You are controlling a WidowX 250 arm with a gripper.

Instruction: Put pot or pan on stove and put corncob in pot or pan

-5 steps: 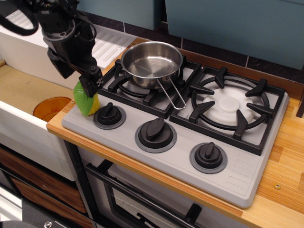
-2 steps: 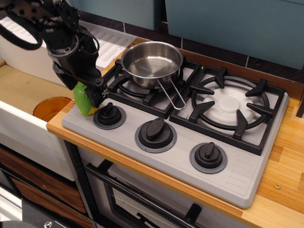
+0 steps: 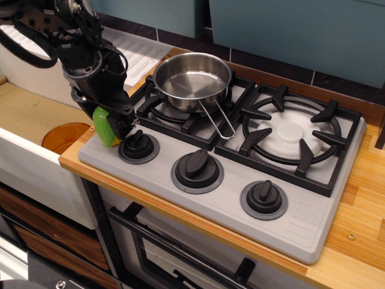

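The shiny steel pan (image 3: 191, 78) stands on the left burner of the grey stove (image 3: 313, 217), with its wire handle pointing to the front right. The pan holds nothing. The corncob (image 3: 103, 125) stands at the stove's front left corner, beside the left knob (image 3: 138, 146); its green husk and a little of the yellow kernels show. My black gripper (image 3: 117, 123) is down over the corncob, with one finger in front of it and the rest of the cob hidden behind that finger. I cannot tell whether the jaws have closed on it.
The right burner (image 3: 293, 131) has a bare white disc. Two more knobs (image 3: 197, 167) sit along the stove's front. An orange disc (image 3: 63, 136) lies in the sink to the left. The wooden counter (image 3: 361, 198) runs to the right.
My gripper has come down from just above the corncob to around it, covering most of the yellow kernels. The corncob and the pan have stayed in place.
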